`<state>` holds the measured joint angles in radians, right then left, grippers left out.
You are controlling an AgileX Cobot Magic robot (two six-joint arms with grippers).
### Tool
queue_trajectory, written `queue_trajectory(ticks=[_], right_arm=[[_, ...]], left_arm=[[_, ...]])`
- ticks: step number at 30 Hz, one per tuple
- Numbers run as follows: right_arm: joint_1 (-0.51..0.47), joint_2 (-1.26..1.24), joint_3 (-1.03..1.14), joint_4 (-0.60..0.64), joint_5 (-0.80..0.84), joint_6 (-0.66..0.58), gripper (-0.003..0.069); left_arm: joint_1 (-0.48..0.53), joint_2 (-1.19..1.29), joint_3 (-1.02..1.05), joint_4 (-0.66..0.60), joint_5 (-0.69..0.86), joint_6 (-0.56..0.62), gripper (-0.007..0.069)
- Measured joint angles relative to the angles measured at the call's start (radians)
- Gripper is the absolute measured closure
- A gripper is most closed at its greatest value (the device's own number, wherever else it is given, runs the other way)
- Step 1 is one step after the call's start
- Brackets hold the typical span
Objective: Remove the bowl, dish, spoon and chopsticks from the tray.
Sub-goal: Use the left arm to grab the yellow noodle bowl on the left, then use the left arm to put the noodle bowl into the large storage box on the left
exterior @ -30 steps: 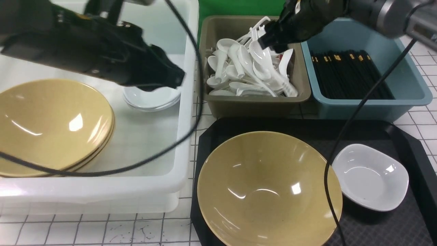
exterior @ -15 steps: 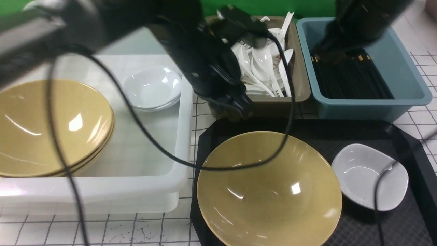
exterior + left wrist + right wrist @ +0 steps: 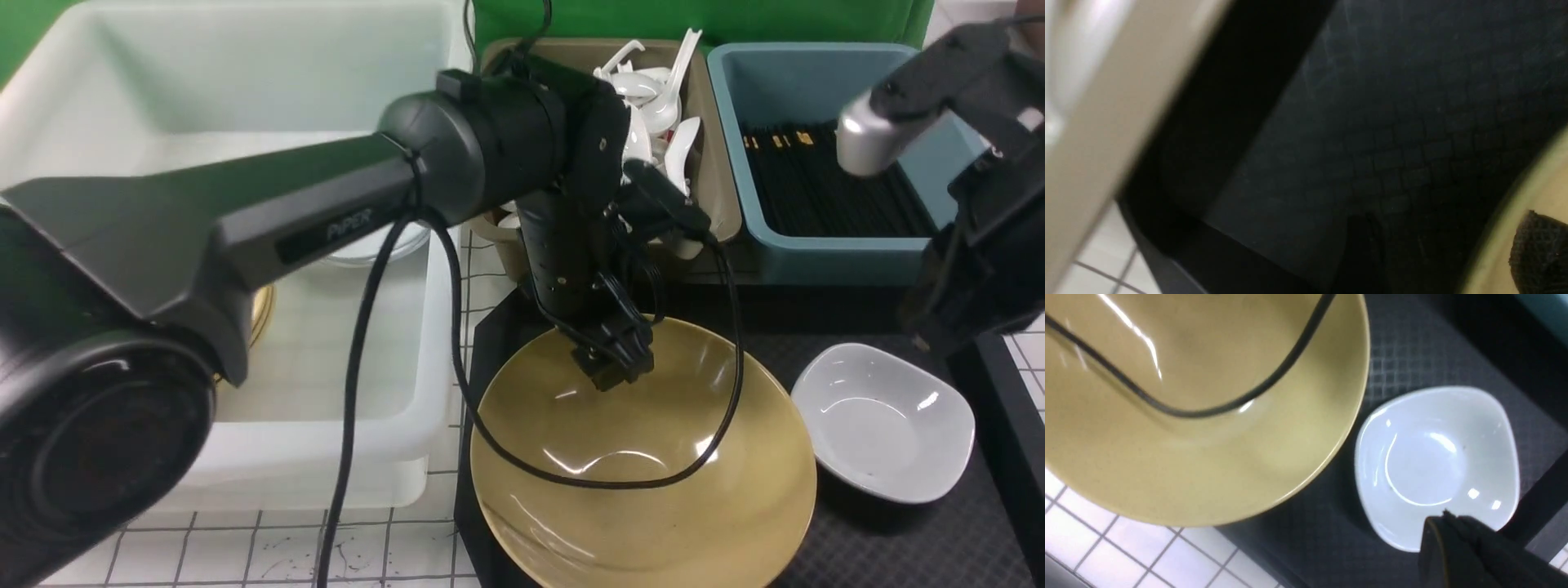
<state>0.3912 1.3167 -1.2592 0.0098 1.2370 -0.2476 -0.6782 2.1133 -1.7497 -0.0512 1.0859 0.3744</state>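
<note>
1. Bowl [image 3: 653, 498] and dish [image 3: 886, 425] sit on tray [image 3: 898, 547], dish just right of bowl.
2. Left gripper [image 3: 616, 371]: jaws apart, astride bowl's far rim.
3. Right gripper [image 3: 1447, 524]: closed, empty, above dish's edge.

The left gripper [image 3: 614, 365] hangs over the far part of the bowl [image 3: 653, 506], which sits on the tray [image 3: 898, 547] just beside the dish [image 3: 886, 425].
</note>
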Motion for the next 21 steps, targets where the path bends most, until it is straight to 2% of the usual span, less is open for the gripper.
queue_trajectory(ticks=[2,3,6,10,12,15,19,21], right_arm=[[0.0,-0.002,0.011,0.002,-0.005,0.0,0.0615],[0.0,-0.002,0.015,0.007,-0.014,0.0,0.0615],[0.0,-0.002,0.016,0.031,-0.026,-0.015,0.0615],[0.007,-0.002,0.014,0.075,-0.03,-0.051,0.0615],[0.025,-0.002,0.0,0.077,-0.022,-0.064,0.0614],[0.101,-0.002,-0.06,0.079,-0.015,-0.071,0.0613],[0.209,-0.002,-0.165,0.083,-0.019,-0.072,0.0612],[0.272,-0.002,-0.236,0.084,-0.039,-0.072,0.0612]], left_arm=[[0.0,0.007,0.0,0.0,0.016,-0.021,0.0288],[0.0,0.007,0.0,-0.001,0.028,-0.044,0.0354],[0.002,-0.001,-0.005,-0.023,0.075,-0.059,0.046],[0.015,-0.017,-0.009,-0.061,0.107,-0.078,0.0501],[0.033,-0.031,-0.009,-0.109,0.135,-0.083,0.0545],[0.073,-0.087,-0.003,-0.197,0.15,-0.085,0.0608],[0.155,-0.195,-0.001,-0.286,0.133,-0.053,0.0614],[0.229,-0.27,0.002,-0.373,0.137,-0.045,0.0615]])
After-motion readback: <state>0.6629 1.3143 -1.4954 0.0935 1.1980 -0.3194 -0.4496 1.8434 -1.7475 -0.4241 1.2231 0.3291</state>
